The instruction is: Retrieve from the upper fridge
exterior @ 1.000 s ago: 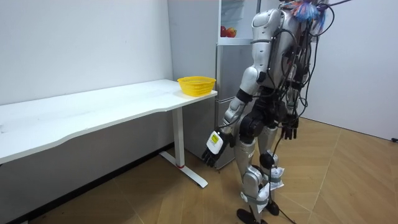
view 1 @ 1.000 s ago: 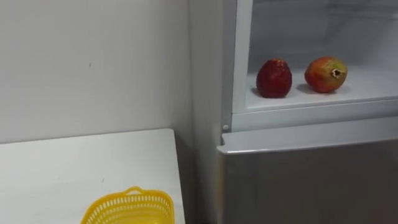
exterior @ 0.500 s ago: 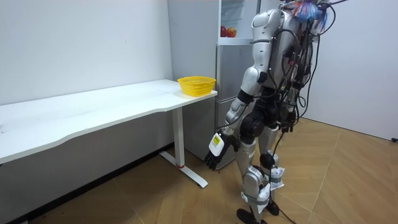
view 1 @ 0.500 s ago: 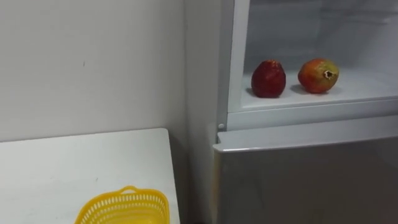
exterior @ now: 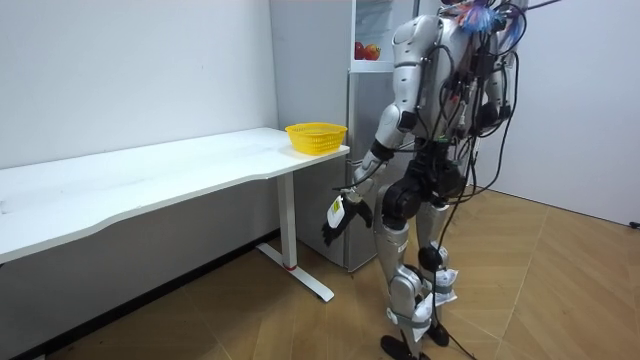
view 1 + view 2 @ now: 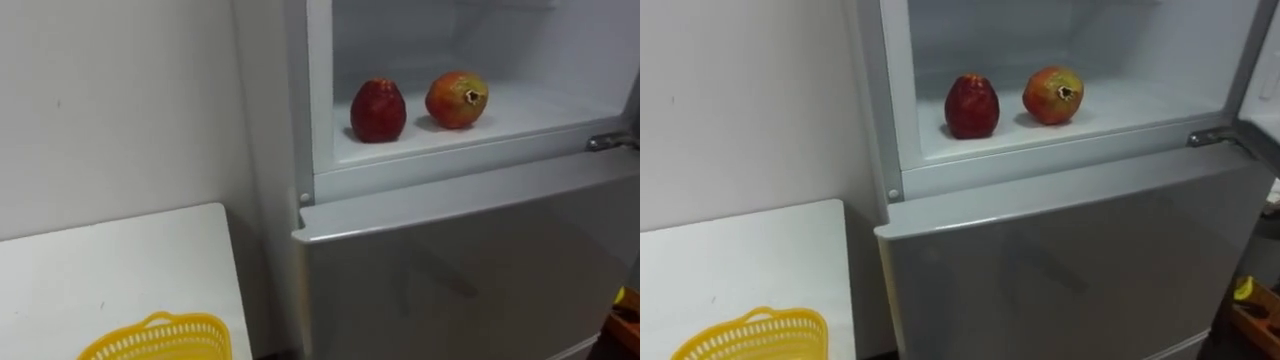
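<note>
Two fruits lie on the white shelf [image 6: 520, 115] of the open upper fridge compartment: a dark red one [image 6: 378, 110] on the left and a red-yellow pomegranate [image 6: 456, 99] right of it, a small gap between them. In the room view I stand upright facing the fridge [image 5: 365, 150]. My left hand [image 5: 335, 216] hangs at thigh height in front of the lower fridge door, fingers relaxed, nothing in it.
A yellow basket [image 6: 155, 340] stands on the white table [image 6: 120, 270] at its corner beside the fridge, left of me. The lower fridge door [image 6: 450, 270] is closed. The open upper door's edge [image 6: 1265, 60] and a hinge bracket [image 6: 610, 141] are at the right.
The eye view has swung right, so the fridge fills more of it. In the room view my left hand has risen from knee height to thigh height, toward the fridge.
</note>
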Available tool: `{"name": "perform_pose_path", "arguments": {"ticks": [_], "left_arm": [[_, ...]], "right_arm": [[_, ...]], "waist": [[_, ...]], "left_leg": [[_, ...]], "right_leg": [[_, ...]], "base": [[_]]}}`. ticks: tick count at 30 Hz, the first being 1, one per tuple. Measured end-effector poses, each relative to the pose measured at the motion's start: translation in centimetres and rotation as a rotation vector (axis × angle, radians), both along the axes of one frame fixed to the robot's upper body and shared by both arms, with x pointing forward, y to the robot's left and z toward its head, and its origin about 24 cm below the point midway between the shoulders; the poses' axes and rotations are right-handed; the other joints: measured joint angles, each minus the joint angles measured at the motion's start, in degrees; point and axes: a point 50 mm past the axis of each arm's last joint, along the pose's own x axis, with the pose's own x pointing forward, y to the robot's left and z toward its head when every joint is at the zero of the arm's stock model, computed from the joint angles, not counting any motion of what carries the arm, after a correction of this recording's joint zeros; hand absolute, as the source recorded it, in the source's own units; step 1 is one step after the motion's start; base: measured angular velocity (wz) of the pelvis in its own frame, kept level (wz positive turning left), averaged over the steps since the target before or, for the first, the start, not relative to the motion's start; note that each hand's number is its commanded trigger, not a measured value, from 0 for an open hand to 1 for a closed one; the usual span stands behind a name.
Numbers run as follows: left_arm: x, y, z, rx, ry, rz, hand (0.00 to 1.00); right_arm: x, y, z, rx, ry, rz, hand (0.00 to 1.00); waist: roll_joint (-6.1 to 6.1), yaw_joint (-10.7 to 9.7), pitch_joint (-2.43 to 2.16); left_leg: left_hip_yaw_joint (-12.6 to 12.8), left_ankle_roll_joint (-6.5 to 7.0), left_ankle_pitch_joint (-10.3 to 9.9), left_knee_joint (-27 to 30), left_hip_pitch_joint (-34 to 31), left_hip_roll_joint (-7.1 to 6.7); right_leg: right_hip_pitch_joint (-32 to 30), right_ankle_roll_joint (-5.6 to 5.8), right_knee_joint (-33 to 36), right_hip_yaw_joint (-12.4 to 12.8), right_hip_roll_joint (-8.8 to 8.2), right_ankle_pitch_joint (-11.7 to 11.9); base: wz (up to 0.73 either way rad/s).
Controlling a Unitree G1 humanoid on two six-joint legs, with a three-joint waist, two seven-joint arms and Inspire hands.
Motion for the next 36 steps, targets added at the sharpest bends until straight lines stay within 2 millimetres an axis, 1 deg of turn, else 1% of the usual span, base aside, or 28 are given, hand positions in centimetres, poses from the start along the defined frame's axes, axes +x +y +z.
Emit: {"name": "perform_pose_path", "arguments": {"ticks": [2,3,5,6,7,8,10,12,14,18,20,23,25,28,29,30,31,32,34,36], "left_arm": [[0.0,0.0,0.1,0.002,-0.01,-0.009,0.0],[-0.1,0.0,0.0,0.002,-0.005,-0.012,0.0],[-0.4,0.0,-0.1,0.009,0.005,-0.015,0.0],[-0.9,0.0,-0.3,0.017,0.019,-0.011,0.0],[-0.9,0.0,-0.3,0.023,0.019,-0.02,0.0],[-0.8,0.0,-0.3,0.024,0.019,-0.025,0.0],[-0.9,-0.1,-0.3,0.023,0.021,-0.038,0.0],[-0.8,-0.1,-0.3,0.023,0.022,-0.054,0.0],[-0.7,0.0,-0.3,0.018,0.022,-0.064,0.0],[-1.2,0.6,-0.3,0.035,0.046,-0.076,0.0],[-1.7,0.7,-0.5,0.042,0.079,-0.09,0.0],[-2.2,0.7,-0.6,0.046,0.102,-0.094,0.0],[-2.7,1.1,-0.7,0.058,0.13,-0.09,0.0],[-3.2,1.2,-0.8,0.059,0.161,-0.109,0.0],[-3.5,1.2,-0.8,0.059,0.177,-0.113,0.0],[-3.6,1.2,-0.8,0.058,0.182,-0.114,0.0],[-3.7,1.2,-0.9,0.055,0.191,-0.116,0.0],[-3.7,1.3,-0.8,0.051,0.194,-0.118,0.0],[-3.6,1.5,-0.8,0.054,0.194,-0.125,0.0],[-3.4,1.7,-0.7,0.058,0.191,-0.137,0.0]], "right_arm": [[0.3,0.7,1.8,-0.019,-0.09,0.028,0.0],[0.4,0.9,2.1,-0.019,-0.105,0.035,0.0],[0.7,1.6,3.1,-0.018,-0.153,0.06,0.0],[1.1,2.0,3.9,-0.018,-0.193,0.077,0.0],[1.5,2.3,4.9,-0.022,-0.24,0.093,0.0],[1.6,2.5,5.4,-0.025,-0.268,0.099,0.0],[2.1,3.0,7.2,-0.038,-0.365,0.12,0.0],[2.3,3.5,8.4,-0.048,-0.417,0.147,0.0],[3.0,4.2,9.9,-0.081,-0.484,0.197,0.0],[3.4,5.2,11.7,-0.122,-0.561,0.259,0.0],[3.8,5.7,12.9,-0.169,-0.609,0.295,0.0],[4.0,5.9,14.0,-0.211,-0.666,0.3,0.0],[3.9,6.1,15.0,-0.218,-0.743,0.28,0.0],[3.9,6.1,15.6,-0.228,-0.792,0.256,0.0],[4.0,6.1,15.8,-0.242,-0.805,0.247,0.0],[4.0,6.1,15.9,-0.254,-0.813,0.245,0.0],[4.2,6.2,16.2,-0.267,-0.835,0.248,0.0],[4.4,6.2,16.7,-0.274,-0.863,0.256,0.0],[4.5,6.3,17.5,-0.289,-0.914,0.27,0.0],[4.6,6.4,18.3,-0.315,-0.964,0.282,0.0]], "waist": [[0.09,-0.1,-0.04],[0.06,-0.1,-0.02],[0.07,0.2,-0.01],[0.32,0.3,-0.17],[0.4,0.3,-0.24],[0.46,0.3,-0.24],[0.55,0.4,-0.29],[0.55,0.9,-0.28],[0.37,1.1,-0.23],[-0.11,1.6,-0.2],[-0.29,1.8,-0.17],[-0.58,1.9,-0.17],[-0.92,2.2,-0.18],[-1.68,2.4,-0.02],[-1.68,2.5,-0.23],[-1.92,2.5,-0.16],[-2.22,2.5,0.02],[-2.45,2.4,0.05],[-2.64,2.6,-0.06],[-2.6,3.0,-0.05]], "left_leg": [[0.3,0.0,0.0,0.0,-0.2,0.07],[0.6,0.0,0.0,0.0,-0.2,0.09],[1.1,0.0,0.0,-0.1,-0.3,0.14],[1.6,0.0,0.0,-0.1,-0.3,0.23],[1.6,0.0,0.0,-0.1,-0.5,0.25],[1.7,0.0,0.0,-0.1,-0.7,0.25],[2.7,0.0,0.0,-0.1,-0.7,0.42],[3.0,0.0,0.0,-0.2,-0.5,0.52],[2.9,0.0,0.0,-0.2,-0.7,0.68],[2.9,-0.06,0.0,-0.2,-0.9,0.9],[2.7,-0.2,-0.1,-0.2,-0.9,0.96],[2.4,-0.26,-0.1,-0.2,-0.9,0.96],[2.3,-0.26,-0.1,-0.2,-0.9,0.99],[2.2,-0.25,-0.1,-0.2,-1.0,0.99],[2.1,-0.25,-0.1,-0.2,-1.0,0.99],[2.0,-0.25,-0.1,-0.2,-1.0,0.98],[1.8,-0.25,-0.1,-0.2,-1.1,0.98],[1.5,-0.25,-0.1,-0.2,-1.2,0.96],[1.2,-0.25,-0.1,-0.2,-1.1,0.98],[0.7,-0.25,-0.1,-0.2,-1.1,0.99]], "right_leg": [[-0.2,-0.02,-0.4,0.3,0.15,0.2],[-0.2,0.0,-0.4,0.4,0.2,0.3],[-0.4,0.05,-0.1,1.5,0.53,0.4],[-0.7,0.0,-0.2,1.9,0.58,0.5],[-1.1,0.0,-0.1,2.2,0.64,0.6],[-1.2,0.01,0.0,2.3,0.68,0.7],[-1.1,-0.01,-0.2,2.9,1.04,1.0],[-1.0,-0.09,-0.1,3.1,1.32,1.3],[-1.0,-0.21,0.0,3.0,1.38,1.5],[-1.1,-0.37,-0.1,2.9,1.37,1.7],[-1.3,-0.39,-0.2,2.8,1.49,1.7],[-1.4,-0.37,-0.2,2.7,1.68,1.7],[-1.0,-0.39,-0.3,2.5,1.73,2.0],[-0.9,-0.36,-0.3,2.1,1.73,2.1],[-0.9,-0.35,-0.4,2.0,1.72,2.1],[-0.8,-0.35,-0.4,1.9,1.7,2.1],[-0.8,-0.36,-0.4,1.5,1.64,2.2],[-0.8,-0.37,-0.4,1.3,1.61,2.2],[-0.6,-0.35,-0.4,0.8,1.56,2.2],[-0.3,-0.32,-0.5,0.0,1.45,2.2]], "base": [[-0.08],[-0.09],[-0.14],[-0.22],[-0.2],[-0.11],[-0.14],[-0.15],[-0.06],[0.05],[0.06],[0.03],[0.0],[0.0],[0.0],[0.06],[0.1],[0.11],[0.1],[0.14]]}}
